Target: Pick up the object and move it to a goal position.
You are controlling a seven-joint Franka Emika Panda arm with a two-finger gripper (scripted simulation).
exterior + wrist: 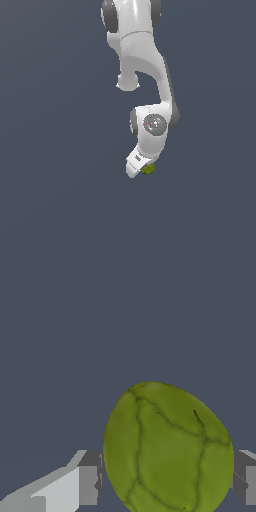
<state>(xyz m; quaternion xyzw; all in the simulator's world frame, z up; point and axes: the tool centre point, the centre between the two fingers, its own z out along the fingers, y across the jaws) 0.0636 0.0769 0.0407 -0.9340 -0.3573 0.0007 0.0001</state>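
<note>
Grey-blue blankness surrounds the claw pinching the olive object.

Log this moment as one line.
gripper: fingers flanking small lumpy olive-green blob | contact: cannot tell | surroundings: plain grey | goal: not shown

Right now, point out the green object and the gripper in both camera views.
object [148, 169], exterior view: its visible green side beside the gripper.
object [167, 448], wrist view: middle of its cracked green surface.
gripper [141, 167], exterior view: its white lower end.
gripper [167, 478], wrist view: midway between its fingertips.
</note>
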